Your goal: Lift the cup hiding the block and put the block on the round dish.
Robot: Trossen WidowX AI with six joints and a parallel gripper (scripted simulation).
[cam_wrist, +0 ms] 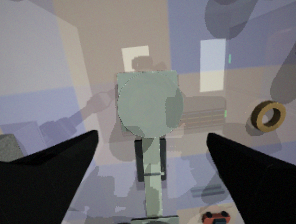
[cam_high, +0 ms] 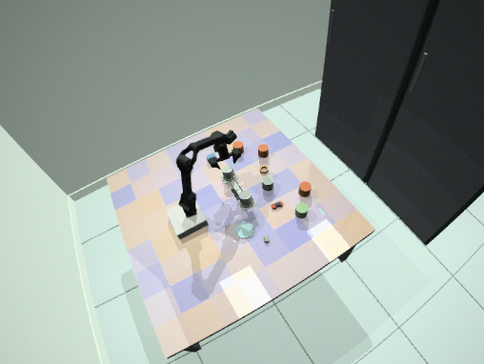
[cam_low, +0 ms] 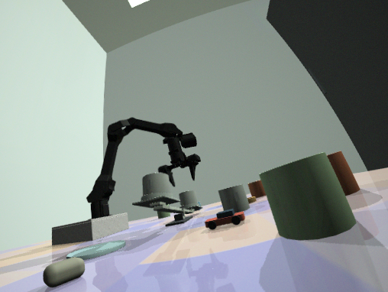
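The balance (cam_high: pixel 235 188) (cam_low: pixel 172 209) (cam_wrist: pixel 153 192) slopes down toward its far end. The far grey-green cup (cam_high: pixel 228 172) (cam_low: pixel 188 199) (cam_wrist: pixel 150 105) stands upside down on the lower pan. The near cup (cam_high: pixel 245 198) (cam_low: pixel 156 185) stands on the raised pan; it is outside the wrist view. My gripper (cam_high: pixel 226 162) (cam_low: pixel 183 183) (cam_wrist: pixel 153 136) is open and empty, pointing down above the far cup. In the wrist view that cup lies slightly ahead of the line between the fingertips. The round dish (cam_high: pixel 245 231) (cam_low: pixel 97 249) lies beyond the near pan, with no cup above it. No block shows.
A grey cylinder (cam_high: pixel 268 183) (cam_low: pixel 234 197), a ring (cam_wrist: pixel 257 118) and a toy car (cam_high: pixel 276 205) (cam_low: pixel 225 219) stand beside the balance. A green cylinder (cam_high: pixel 301 211) (cam_low: pixel 307 196) and orange cylinders (cam_high: pixel 305 189) (cam_high: pixel 263 151) stand farther off. A capsule (cam_high: pixel 267 239) (cam_low: pixel 64 272) lies near the dish.
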